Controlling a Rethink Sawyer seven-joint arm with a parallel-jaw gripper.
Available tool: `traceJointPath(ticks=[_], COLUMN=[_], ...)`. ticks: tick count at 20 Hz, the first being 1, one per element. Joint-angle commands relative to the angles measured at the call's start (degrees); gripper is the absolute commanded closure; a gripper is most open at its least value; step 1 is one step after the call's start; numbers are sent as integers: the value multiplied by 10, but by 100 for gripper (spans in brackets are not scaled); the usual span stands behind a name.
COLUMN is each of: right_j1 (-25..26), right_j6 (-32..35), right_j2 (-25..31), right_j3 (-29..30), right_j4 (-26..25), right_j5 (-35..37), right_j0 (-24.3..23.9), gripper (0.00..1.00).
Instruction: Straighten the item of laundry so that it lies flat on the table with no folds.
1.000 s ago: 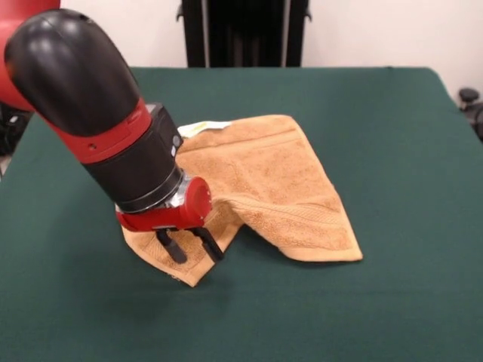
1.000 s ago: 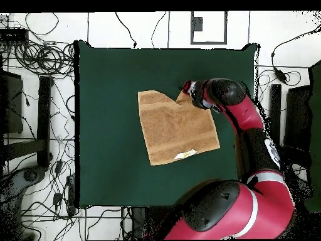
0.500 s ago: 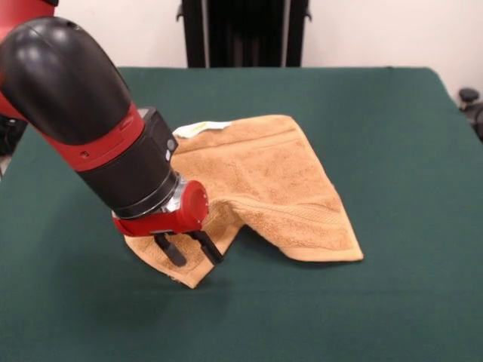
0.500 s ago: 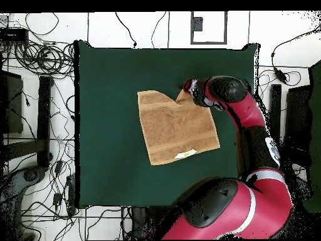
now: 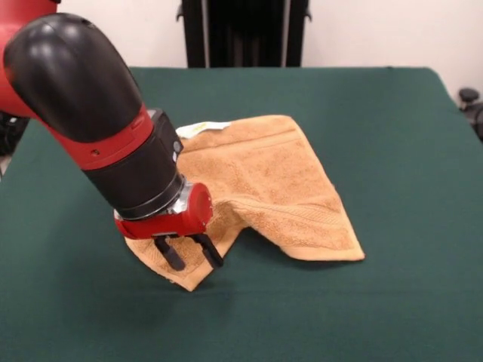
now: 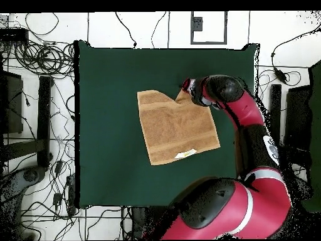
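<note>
While the red and black arm slants down from the 10 o'clock side of the front view, its pincer sits over the towel's 7 o'clock corner, two black fingers spread fully apart and pointing down onto the cloth. That corner looks lifted and bunched under the red wrist, but whether cloth is actually gripped between the fingers cannot be told; they are fully open, pressing on or just above the fabric

Across the dark green bench, the towel lies near the middle, well clear of every edge. It is not flat: from the pincer a raised fold runs toward 3 o'clock, and beside it a V-shaped notch of bare bench cuts in at 6 o'clock. Its 4 o'clock corner rests down on the bench, with a woven band running just inside that edge. At 11 o'clock a small white tag pokes out beside the arm

From overhead, the towel shows the same notch at its 12 o'clock edge, the pincer at its 1 o'clock corner, and the tag near 5 o'clock. Cables lie on the floor beyond the bench
</note>
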Motion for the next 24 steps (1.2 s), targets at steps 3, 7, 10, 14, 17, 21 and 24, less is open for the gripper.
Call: traceJointPath(ticks=[3, 7, 10, 14, 17, 21, 24], right_j1=[14, 21, 33, 46, 57, 64, 59], right_j6=[49, 32, -1, -37, -60, -74, -64], right_j2=[44, 54, 65, 79, 89, 95, 87], right_j3=[37, 23, 2, -25, -48, -69, -78], right_j4=[-47, -59, -68, -83, -97, -116, -133], right_j5=[-146, -148, -136, -124, -115, -108, -100], right_j0=[28, 20, 8, -7, -18, -24, -22], gripper=[0, 0, 0, 0, 0, 0, 0])
